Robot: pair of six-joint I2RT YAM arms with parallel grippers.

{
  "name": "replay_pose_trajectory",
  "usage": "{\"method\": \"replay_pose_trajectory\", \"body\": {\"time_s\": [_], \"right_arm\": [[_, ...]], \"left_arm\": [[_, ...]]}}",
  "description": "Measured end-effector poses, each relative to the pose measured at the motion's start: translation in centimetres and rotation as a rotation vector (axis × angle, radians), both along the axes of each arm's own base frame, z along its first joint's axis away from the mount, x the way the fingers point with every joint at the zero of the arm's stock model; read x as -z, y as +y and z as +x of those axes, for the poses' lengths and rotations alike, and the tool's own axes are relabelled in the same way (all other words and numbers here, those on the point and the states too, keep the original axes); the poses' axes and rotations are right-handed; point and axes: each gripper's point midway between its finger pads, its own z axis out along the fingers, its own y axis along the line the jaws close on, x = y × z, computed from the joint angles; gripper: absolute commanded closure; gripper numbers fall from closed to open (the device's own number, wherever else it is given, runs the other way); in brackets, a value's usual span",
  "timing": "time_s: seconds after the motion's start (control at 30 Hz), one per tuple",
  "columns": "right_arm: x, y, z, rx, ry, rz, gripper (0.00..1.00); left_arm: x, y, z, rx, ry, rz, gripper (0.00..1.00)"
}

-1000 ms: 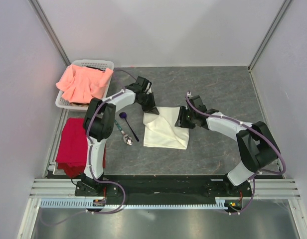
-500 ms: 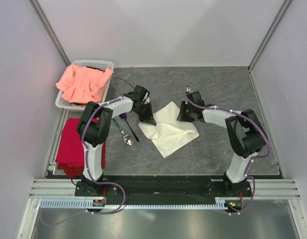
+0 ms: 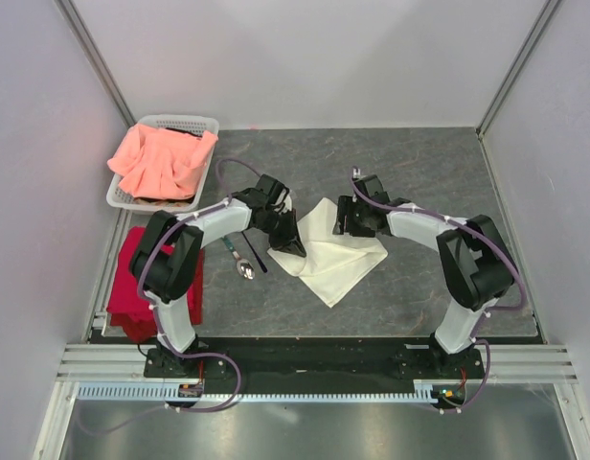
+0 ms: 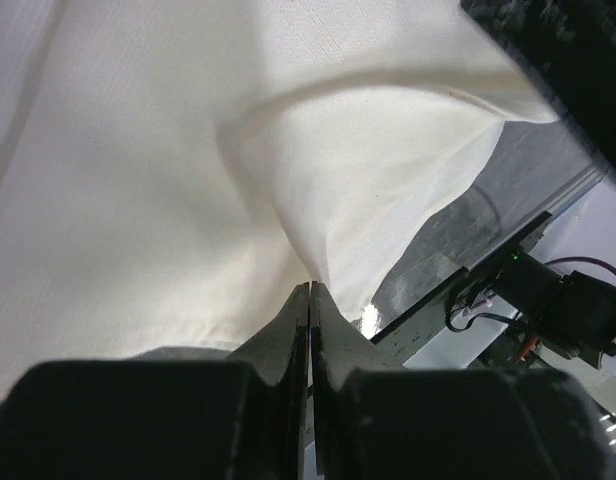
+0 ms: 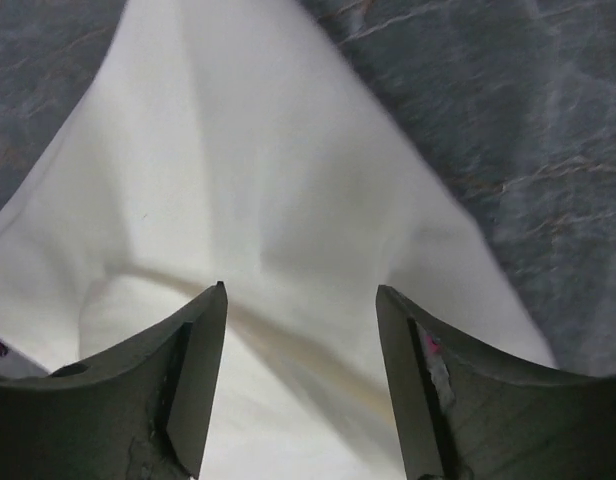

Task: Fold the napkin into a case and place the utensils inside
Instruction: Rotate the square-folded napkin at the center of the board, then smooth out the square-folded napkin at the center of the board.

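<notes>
The cream-white napkin (image 3: 329, 257) lies crumpled in a diamond shape on the grey table, not folded into a case. My left gripper (image 3: 291, 240) is shut over the napkin's left part; in the left wrist view the fingers (image 4: 310, 300) meet on a fold of the napkin (image 4: 188, 180). My right gripper (image 3: 348, 217) is open over the napkin's far right part; in the right wrist view the gripper (image 5: 300, 300) stands wide over the napkin (image 5: 258, 200), holding nothing. The silver spoon bowl (image 3: 245, 270) and a dark purple handle (image 3: 254, 259) lie left of the napkin, partly hidden by the left arm.
A white basket (image 3: 180, 122) with salmon-pink cloth (image 3: 161, 158) stands at the far left. A red cloth (image 3: 132, 273) lies at the table's left edge. Grey walls close in the left, far and right sides.
The napkin has turned from a squarish lie into a diamond and shifted. My left gripper has moved nearer. My right gripper has stayed nearly in place, over the cloth.
</notes>
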Motion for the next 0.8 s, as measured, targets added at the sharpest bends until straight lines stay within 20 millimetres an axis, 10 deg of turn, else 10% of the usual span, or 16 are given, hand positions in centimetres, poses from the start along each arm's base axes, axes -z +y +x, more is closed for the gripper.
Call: {"method": "replay_pose_trajectory", "body": {"time_s": [0.33, 0.8], "right_arm": [[-4.8, 6.2, -5.7, -0.087, -0.046, -0.02, 0.27], [-0.1, 10.5, -6.6, -0.102, -0.015, -0.175, 0.52]], "left_arm": [[-1.0, 2.6, 1.9, -0.113, -0.06, 0.043, 0.98], [2.7, 4.1, 3.3, -0.187, -0.004, 0.121, 0.98]]}}
